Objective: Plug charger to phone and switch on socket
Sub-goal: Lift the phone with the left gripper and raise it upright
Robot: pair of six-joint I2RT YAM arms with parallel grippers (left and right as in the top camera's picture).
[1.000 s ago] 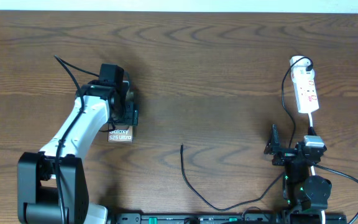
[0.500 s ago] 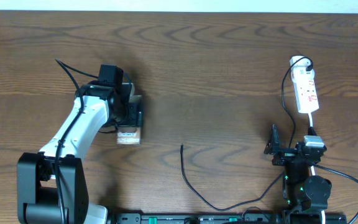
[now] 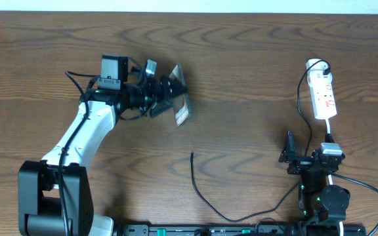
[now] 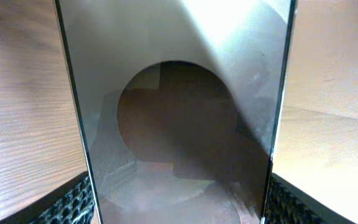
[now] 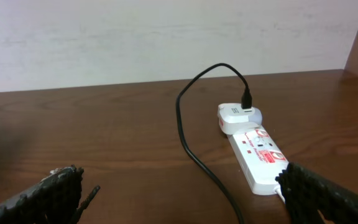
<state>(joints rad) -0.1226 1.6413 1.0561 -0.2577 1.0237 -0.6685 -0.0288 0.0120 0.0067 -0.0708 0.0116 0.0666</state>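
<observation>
Currently left gripper point(image 3: 163, 92) clamped on phone point(image 3: 180, 98) edges, phone tilted; right gripper point(image 5: 182, 190) fingers apart, empty. We flag risk: glossy phone slips from edge grip, falls.

Right wrist view. Socket point(image 5: 260, 158) lies on the wooden table point(image 5: 104, 124) at 4 o'clock, red marks up. White adapter point(image 5: 236, 117) at its 11 o'clock end. The charger point(image 5: 185, 124) arcs off the adapter, then runs toward 6 o'clock. Right gripper point(image 5: 180, 180) fingers spread wide, at 8 and 4 o'clock.

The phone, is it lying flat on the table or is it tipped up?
Tipped up: the phone is held slanted between the fingers of the left gripper, not flat on the table.
</observation>
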